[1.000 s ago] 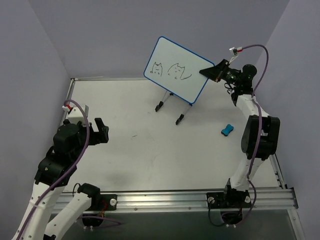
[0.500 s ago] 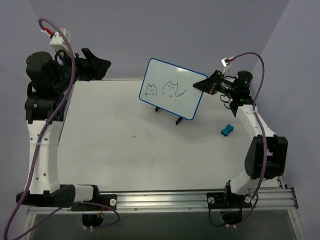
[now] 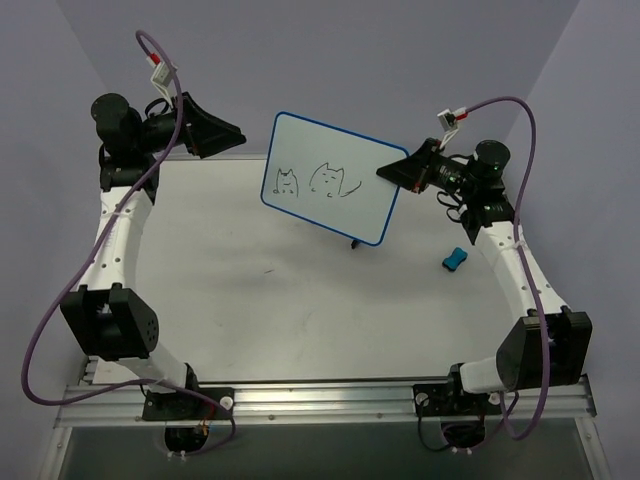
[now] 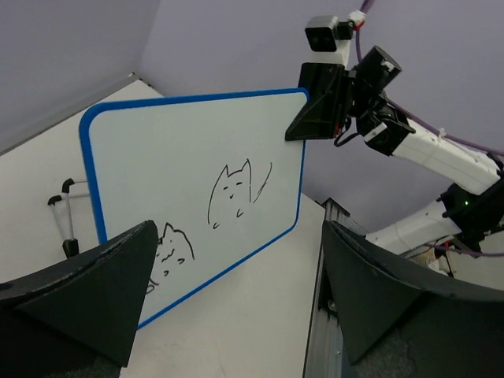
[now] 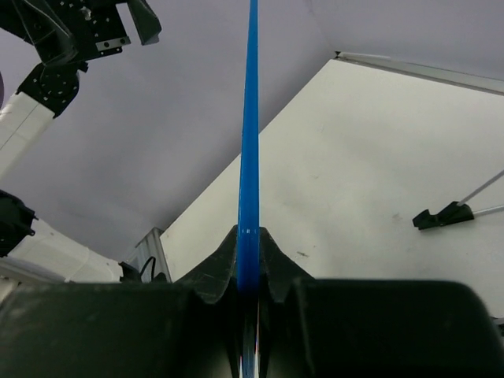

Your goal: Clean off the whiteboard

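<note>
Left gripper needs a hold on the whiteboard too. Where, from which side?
Take the whiteboard by its free left rim, coming from the left with the left gripper straddling the thin edge. The right gripper clamps the right rim; the flat face offers no hold.

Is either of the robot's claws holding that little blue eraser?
No: the blue eraser lies on the table, the right gripper pinches the edge of the whiteboard, and the left gripper is open and empty.

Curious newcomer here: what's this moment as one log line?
right gripper: shut on whiteboard edge | left gripper: open, empty, facing whiteboard | cat doodles: unerased | eraser: on table
</note>
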Controlling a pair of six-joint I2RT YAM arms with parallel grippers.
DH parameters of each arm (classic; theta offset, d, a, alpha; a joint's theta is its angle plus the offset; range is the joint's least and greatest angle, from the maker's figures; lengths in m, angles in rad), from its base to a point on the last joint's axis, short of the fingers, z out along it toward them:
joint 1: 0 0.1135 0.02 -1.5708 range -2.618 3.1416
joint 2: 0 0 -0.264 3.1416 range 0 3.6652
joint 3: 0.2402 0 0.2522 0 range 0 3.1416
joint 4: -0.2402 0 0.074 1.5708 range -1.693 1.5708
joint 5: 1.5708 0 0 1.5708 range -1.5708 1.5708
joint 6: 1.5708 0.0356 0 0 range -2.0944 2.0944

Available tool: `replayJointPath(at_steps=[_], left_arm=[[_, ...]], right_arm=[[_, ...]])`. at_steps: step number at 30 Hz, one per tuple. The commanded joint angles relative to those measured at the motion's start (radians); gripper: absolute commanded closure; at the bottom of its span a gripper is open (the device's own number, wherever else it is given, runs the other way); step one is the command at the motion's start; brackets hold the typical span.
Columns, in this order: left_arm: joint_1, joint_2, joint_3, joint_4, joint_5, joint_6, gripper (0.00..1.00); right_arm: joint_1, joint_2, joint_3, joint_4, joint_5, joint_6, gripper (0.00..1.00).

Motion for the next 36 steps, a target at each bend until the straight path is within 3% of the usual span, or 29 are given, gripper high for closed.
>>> replayJointPath(at_steps=[1, 3, 4, 5, 7, 8, 13, 16, 19, 20, 21, 24, 28, 31, 33, 36], left_arm=[[-0.016, 0.001, -0.001, 0.258, 0.124, -0.107, 0.06], [-0.005, -0.002, 0.014, 0.148, 0.105, 0.045, 0.06], [-0.002, -0.003, 0.031, -0.061, 0.082, 0.125, 0.06], [0.001, 0.0, 0.077, -0.186, 0.054, 0.31, 0.06], [0.0, 0.004, 0.129, -0.491, -0.036, 0.46, 0.06], [-0.003, 0.0, 0.145, -0.537, -0.058, 0.524, 0.06], [0.0, -0.043, 0.1, -0.565, -0.124, 0.542, 0.06], [-0.002, -0.056, 0.077, -0.551, -0.113, 0.539, 0.06], [-0.003, -0.066, 0.032, -0.415, -0.031, 0.456, 0.06], [-0.005, -0.086, 0.002, -0.337, 0.026, 0.356, 0.06], [-0.008, -0.097, -0.028, -0.143, 0.052, 0.292, 0.06], [-0.016, -0.112, -0.114, 0.167, 0.115, 0.061, 0.06], [-0.025, -0.094, -0.128, 0.352, 0.141, -0.104, 0.06], [-0.06, -0.096, -0.142, 0.458, 0.152, -0.19, 0.0], [-0.072, -0.106, -0.154, 0.474, 0.155, -0.199, 0.17], [-0.086, -0.122, -0.18, 0.5, 0.164, -0.208, 0.3]], right_arm=[[0.031, -0.063, 0.045, 0.129, -0.044, 0.055, 1.0], [0.041, -0.083, 0.049, 0.143, -0.047, 0.061, 1.0], [0.048, -0.088, 0.059, 0.141, -0.047, 0.064, 1.0], [0.056, -0.094, 0.062, 0.141, -0.048, 0.065, 1.0], [0.074, -0.097, 0.075, 0.141, -0.05, 0.065, 1.0], [0.091, -0.097, 0.082, 0.138, -0.05, 0.06, 1.0], [0.101, -0.103, 0.094, 0.135, -0.051, 0.055, 1.0], [0.107, -0.109, 0.088, 0.217, -0.076, 0.101, 1.0], [0.116, -0.114, 0.088, 0.252, -0.091, 0.134, 1.0], [0.119, -0.116, 0.091, 0.256, -0.096, 0.134, 1.0], [0.124, -0.119, 0.094, 0.258, -0.099, 0.134, 1.0], [0.134, -0.131, 0.095, 0.262, -0.108, 0.132, 1.0], [0.154, -0.134, 0.1, 0.229, -0.111, 0.103, 1.0], [0.156, -0.134, 0.103, 0.215, -0.108, 0.089, 1.0], [0.156, -0.134, 0.111, 0.2, -0.113, 0.077, 1.0], [0.156, -0.135, 0.114, 0.209, -0.122, 0.078, 1.0]])
